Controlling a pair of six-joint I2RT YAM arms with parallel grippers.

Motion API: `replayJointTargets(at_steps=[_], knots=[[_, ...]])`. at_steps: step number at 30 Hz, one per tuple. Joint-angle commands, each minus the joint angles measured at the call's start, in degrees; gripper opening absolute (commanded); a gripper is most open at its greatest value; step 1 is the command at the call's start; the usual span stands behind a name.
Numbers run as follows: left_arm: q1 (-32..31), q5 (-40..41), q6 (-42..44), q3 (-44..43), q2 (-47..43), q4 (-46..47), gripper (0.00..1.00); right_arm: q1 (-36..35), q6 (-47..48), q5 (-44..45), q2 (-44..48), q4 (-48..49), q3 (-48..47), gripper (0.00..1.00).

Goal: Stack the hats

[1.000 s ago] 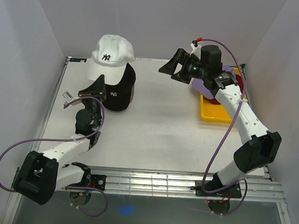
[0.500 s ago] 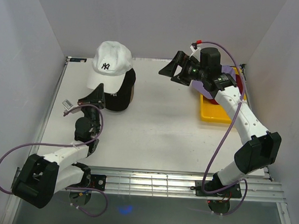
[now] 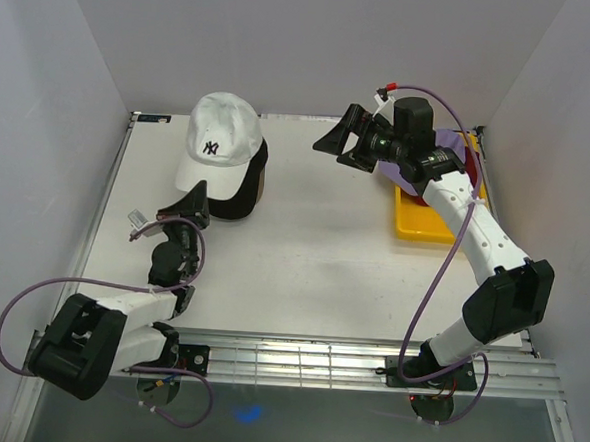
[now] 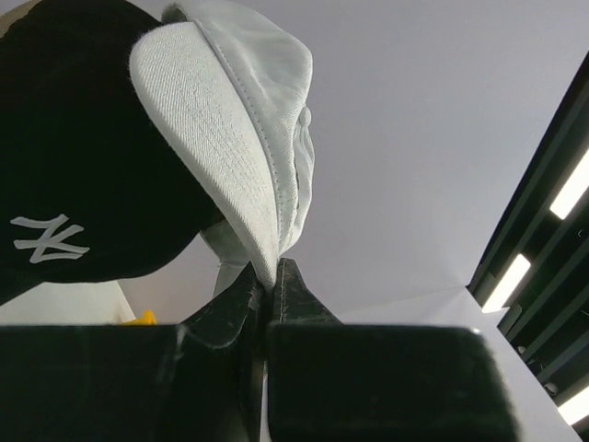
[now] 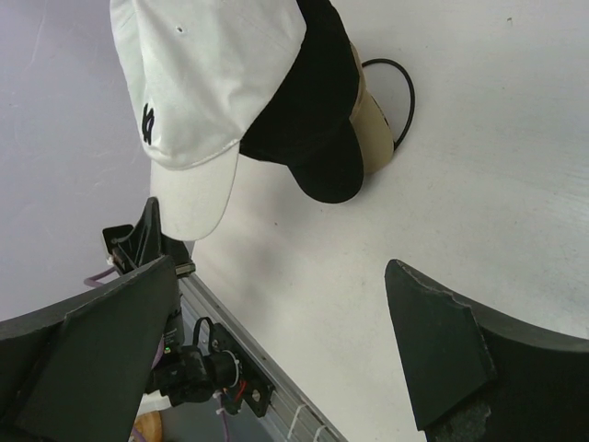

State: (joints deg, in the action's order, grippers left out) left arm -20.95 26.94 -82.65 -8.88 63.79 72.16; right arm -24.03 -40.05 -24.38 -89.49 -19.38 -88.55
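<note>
Top external view puts my left gripper (image 3: 192, 201) in the left half of the frame, just below the pile of hats in the upper left. Its jaws are pinched together on the tip of the brim of the white cap (image 3: 218, 141). That cap lies over the black cap (image 3: 245, 183) with its dark logo facing up. In the left wrist view the white brim comes down from the upper left and ends right between my two dark fingers (image 4: 293, 287), while the black cap with its white logo fills the left side. My right gripper (image 3: 337, 131) hangs above the table (image 3: 303, 252) in the upper middle of the top view, well apart from the pile, with its jaws spread wide and nothing between them. In the right wrist view a tan cap (image 5: 375, 138) peeks out from beneath the black one, so three caps lie one over another. At the upper right of the top view, under my right forearm, sits a yellow tray (image 3: 420, 224) with a lavender cap (image 3: 450, 143) and a dark red cap (image 3: 471, 170) in it, both mostly hidden by the arm.
</note>
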Motion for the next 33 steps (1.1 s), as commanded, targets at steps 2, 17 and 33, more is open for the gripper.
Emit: replayJointTargets(at_steps=[2, 17, 33], knots=[[0.3, -1.54, -1.63, 1.41, 2.04, 3.42, 0.0, -0.23, 0.85, -0.05, 1.96, 2.68, 0.66, 1.0], [0.3, -2.07, -4.45, 5.02, 12.67, 9.58, 0.0, -0.23, 1.47, 0.3, 0.64, 2.59, 1.37, 1.0], [0.3, -1.8, -9.28, 5.37, 14.7, -2.44, 0.0, -0.4, 3.14, -0.14, -7.44, 0.83, -4.87, 1.0]])
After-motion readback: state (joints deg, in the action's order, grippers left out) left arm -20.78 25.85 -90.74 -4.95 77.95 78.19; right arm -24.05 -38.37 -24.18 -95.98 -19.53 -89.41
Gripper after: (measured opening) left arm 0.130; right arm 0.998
